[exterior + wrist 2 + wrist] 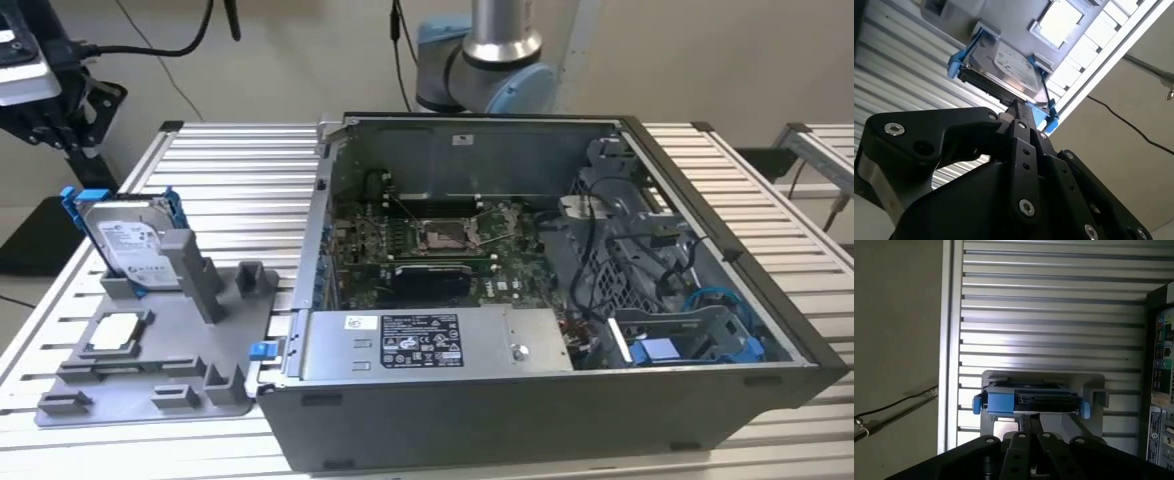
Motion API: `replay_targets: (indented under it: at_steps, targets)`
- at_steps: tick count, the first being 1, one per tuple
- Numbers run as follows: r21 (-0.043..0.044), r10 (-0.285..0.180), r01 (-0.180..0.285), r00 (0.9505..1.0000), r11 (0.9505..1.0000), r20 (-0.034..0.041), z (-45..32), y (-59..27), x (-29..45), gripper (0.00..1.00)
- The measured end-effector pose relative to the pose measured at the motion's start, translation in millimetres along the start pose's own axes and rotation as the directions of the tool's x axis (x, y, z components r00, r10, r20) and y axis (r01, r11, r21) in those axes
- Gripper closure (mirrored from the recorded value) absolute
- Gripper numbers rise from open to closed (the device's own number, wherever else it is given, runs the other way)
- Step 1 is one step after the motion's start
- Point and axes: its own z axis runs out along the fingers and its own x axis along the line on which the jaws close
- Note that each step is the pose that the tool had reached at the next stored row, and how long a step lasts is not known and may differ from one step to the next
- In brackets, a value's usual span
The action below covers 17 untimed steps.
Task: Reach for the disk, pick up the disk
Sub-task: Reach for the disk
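The disk is a silver-grey drive with a white label and a bright blue frame. It stands on edge in a grey holder at the exterior view's left. My gripper hangs above and behind it, apart from it. In both wrist views the black fingers meet at their tips with nothing between them, so the gripper is shut. It points at the top edge of the disk.
A small silver square chip lies flat on the holder in front of the disk. An open computer case with a blue bay stands to the exterior view's right on the slatted metal table. The table's edge runs close beside the holder.
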Motion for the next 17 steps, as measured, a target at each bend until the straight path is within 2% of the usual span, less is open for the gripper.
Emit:
replay_targets:
  at_steps: [3,5,12,17]
  targets:
    - [0.0001,0.000,0.000,1.0000,1.0000,-0.0001,1.4,0.6,13.4,1.00]
    - [-0.0001,0.000,0.000,1.0000,1.0000,0.0001,3.0,1.2,18.8,1.00]
    - [0.0000,0.000,0.000,1.0000,1.0000,0.0000,6.4,7.8,19.4,1.00]
    - [0.0000,-0.001,0.001,1.0000,1.0000,0.0000,7.2,8.2,16.3,1.00]
